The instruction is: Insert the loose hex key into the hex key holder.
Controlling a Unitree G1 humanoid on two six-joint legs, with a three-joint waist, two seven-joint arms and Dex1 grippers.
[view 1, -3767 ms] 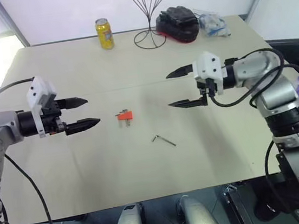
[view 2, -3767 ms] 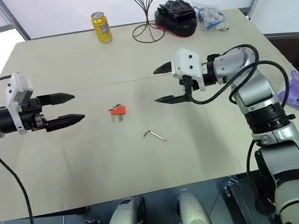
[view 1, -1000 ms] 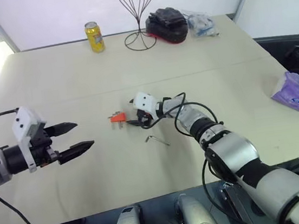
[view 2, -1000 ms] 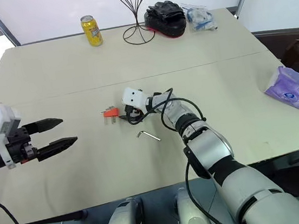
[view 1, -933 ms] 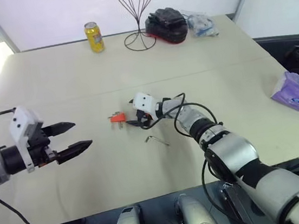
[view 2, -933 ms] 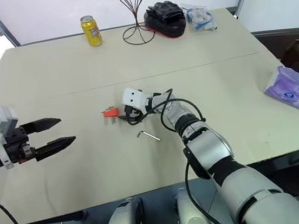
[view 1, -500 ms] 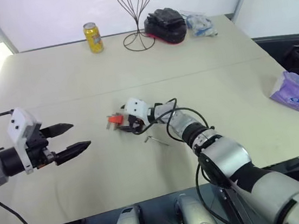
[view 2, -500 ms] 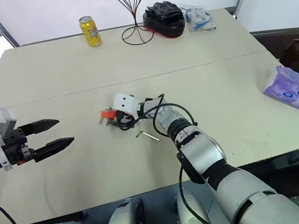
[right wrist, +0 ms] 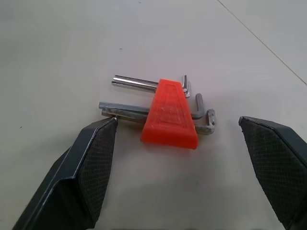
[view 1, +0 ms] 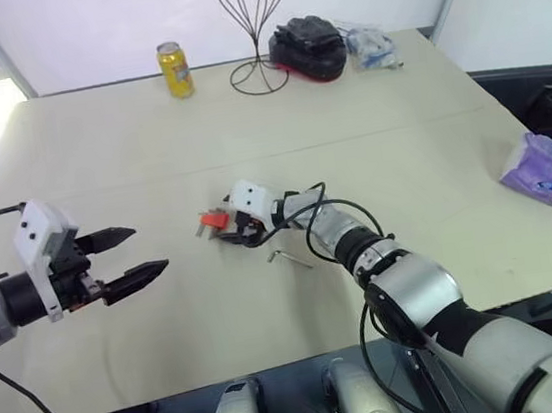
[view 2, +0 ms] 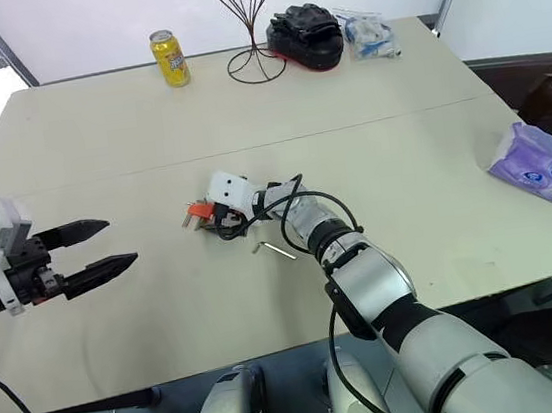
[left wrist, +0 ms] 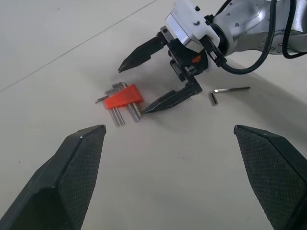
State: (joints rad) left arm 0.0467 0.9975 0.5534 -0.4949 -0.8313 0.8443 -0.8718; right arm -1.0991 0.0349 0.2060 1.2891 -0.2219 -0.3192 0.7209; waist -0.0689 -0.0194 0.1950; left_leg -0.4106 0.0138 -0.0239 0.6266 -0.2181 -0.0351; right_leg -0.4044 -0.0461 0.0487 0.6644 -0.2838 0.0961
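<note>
While its two fingers stand wide apart, the right hand (view 1: 227, 233) sits low over the surface (view 1: 148, 152) with the hex key holder (right wrist: 169, 115) just ahead of its tips, framed between them in its own wrist view but not yet touched. One finger (right wrist: 93, 167) lies close by the free ends of the holder's long keys. To take the holder cleanly, it looks wise to ease forward until the orange block itself sits between the pads, then close across its flat sides, not on the thin rods, which would likely slip or twist. The loose hex key (view 1: 289, 258) lies flat on the surface just beside the right forearm, well apart from the holder. The left hand (view 1: 131, 254), also spread wide and empty, hovers off to the left, well away from both.
</note>
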